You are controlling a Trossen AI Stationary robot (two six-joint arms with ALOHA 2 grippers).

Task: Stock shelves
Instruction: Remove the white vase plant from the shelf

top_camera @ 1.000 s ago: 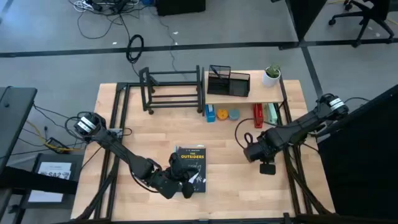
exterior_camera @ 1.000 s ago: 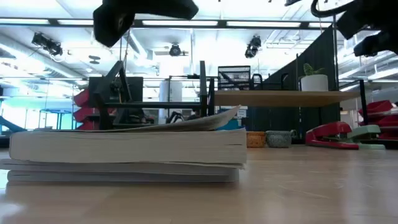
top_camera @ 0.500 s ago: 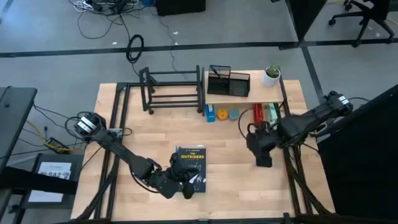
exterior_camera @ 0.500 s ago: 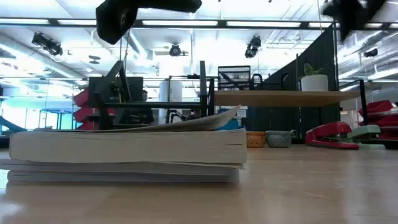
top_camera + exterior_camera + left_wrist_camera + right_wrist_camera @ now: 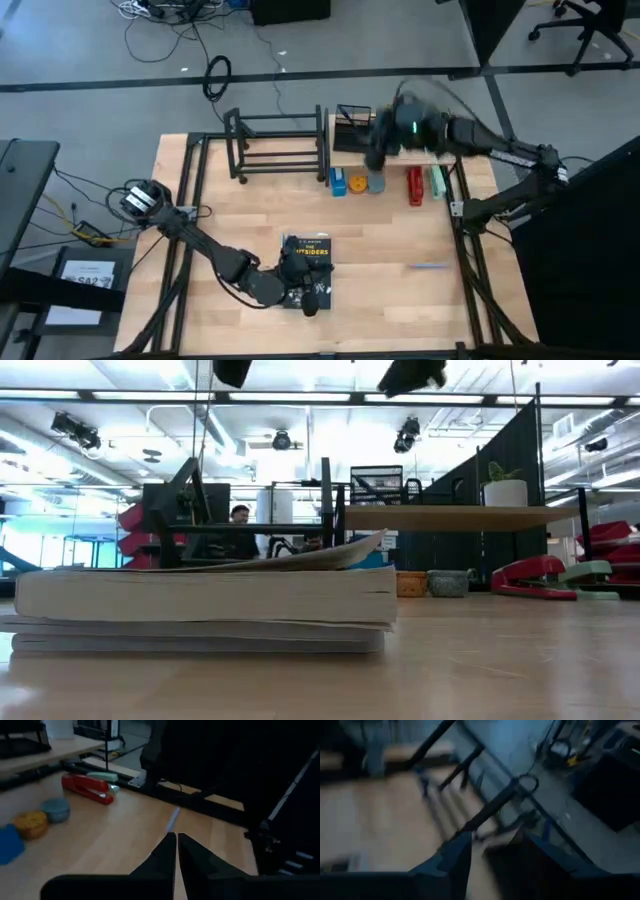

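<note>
I see my left gripper (image 5: 312, 298) low over the near end of "The Outsiders" book (image 5: 305, 262), its fingers (image 5: 167, 851) pressed together on nothing. My right gripper (image 5: 377, 152) is up at the far side with its fingers (image 5: 451, 854) spread, above the wooden plank shelf (image 5: 420, 152) beside the mesh organizer (image 5: 368, 132). The black tube rack (image 5: 277, 146) stands left of the plank. A red stapler (image 5: 415, 186) lies under the plank, well apart from the book.
</note>
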